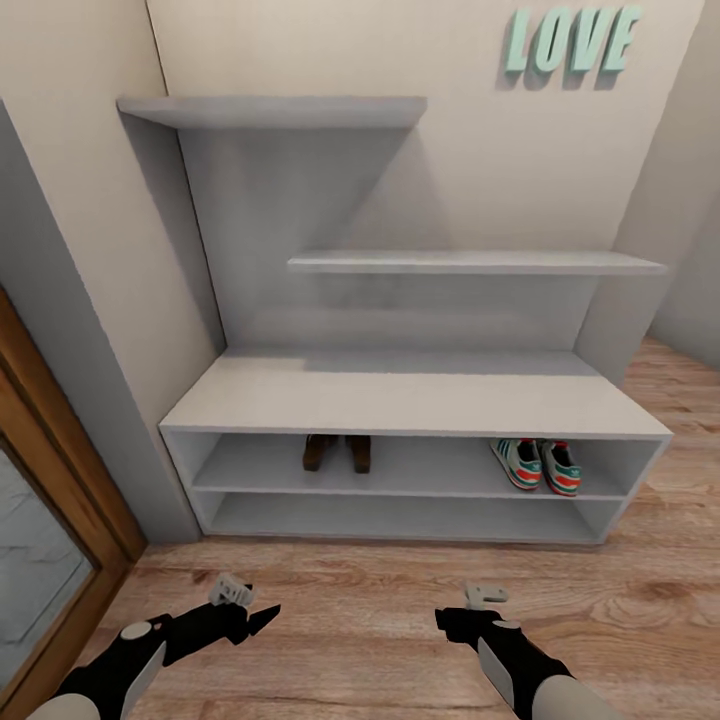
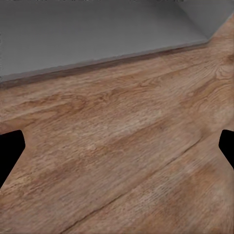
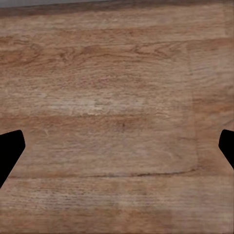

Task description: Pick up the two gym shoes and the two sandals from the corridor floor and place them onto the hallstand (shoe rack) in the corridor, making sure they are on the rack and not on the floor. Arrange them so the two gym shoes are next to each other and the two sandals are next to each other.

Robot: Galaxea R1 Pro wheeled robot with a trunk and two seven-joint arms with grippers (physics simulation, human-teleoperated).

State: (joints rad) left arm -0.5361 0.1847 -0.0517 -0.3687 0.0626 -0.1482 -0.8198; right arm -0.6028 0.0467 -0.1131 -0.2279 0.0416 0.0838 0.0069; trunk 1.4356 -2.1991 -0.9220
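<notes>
The pale grey hallstand stands against the wall under the mint LOVE letters. On its upper open shelf row, two dark brown sandals sit side by side near the middle. Two off-white gym shoes with green stripes and red-orange patches sit side by side at the right end. My left gripper and right gripper hang low over the wood-plank corridor floor in front of the rack. Both are open and hold nothing; the wrist views show spread fingertips over bare planks.
A wooden door frame with a glass panel stands at the left. Two stepped floating shelves hang above the bench. The lower shelf row holds nothing. The floor continues to the right past the rack.
</notes>
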